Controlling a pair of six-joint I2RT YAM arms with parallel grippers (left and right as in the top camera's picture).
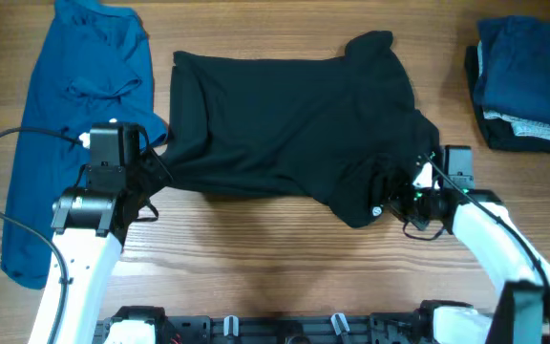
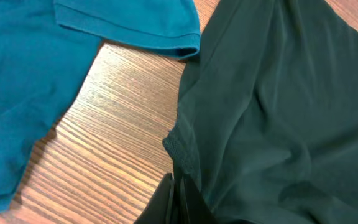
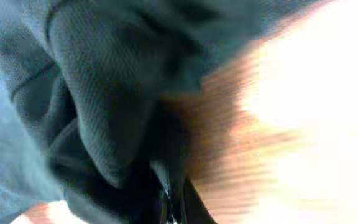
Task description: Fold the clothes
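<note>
While both near corners are pinched, entry: black soft-knit shirt [image 1: 285,124], flat at centre of wood-grain surface [image 1: 256,258]. Left fingers [image 2: 163,202] clamp hem; right fingers [image 3: 168,200] clamp bunched corner. Best lifted level, kept taut between them.

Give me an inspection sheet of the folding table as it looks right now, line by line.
Surface: wooden table, bare grain showing along the near side.
Job's things: black shirt spread out and wrinkled in the middle; blue shirt lying unfolded at the left; folded stack at the far right.
Clutter: nothing seen.
Grippers: left gripper, jaws closed on the black shirt's left edge; right gripper, jaws closed on its bunched right corner.
Cables: black cable looping out to the left of the left arm, across the blue shirt.
Surroundings: black mounting rail along the near edge.
</note>
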